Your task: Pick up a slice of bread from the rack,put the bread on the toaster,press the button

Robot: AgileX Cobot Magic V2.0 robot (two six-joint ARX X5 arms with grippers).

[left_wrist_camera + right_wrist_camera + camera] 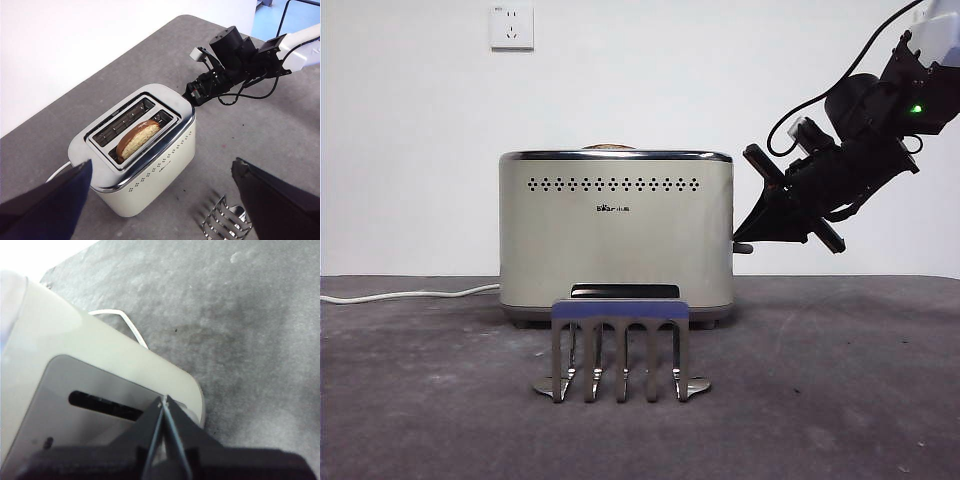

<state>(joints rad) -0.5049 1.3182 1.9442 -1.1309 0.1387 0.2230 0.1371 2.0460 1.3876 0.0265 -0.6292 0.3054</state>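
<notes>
Looked like a lab test bench: bare white wall (420, 150), lone socket (511, 27), grey mat (840, 400), cabled robot arm (860, 150).

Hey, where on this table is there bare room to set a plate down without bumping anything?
Bare grey table runs from the rack to the picture's right edge, and again left of the rack, nearer than the white cord. It is crowded at the toaster's lever end, where the shut right gripper sits, and between toaster and rack.
</notes>
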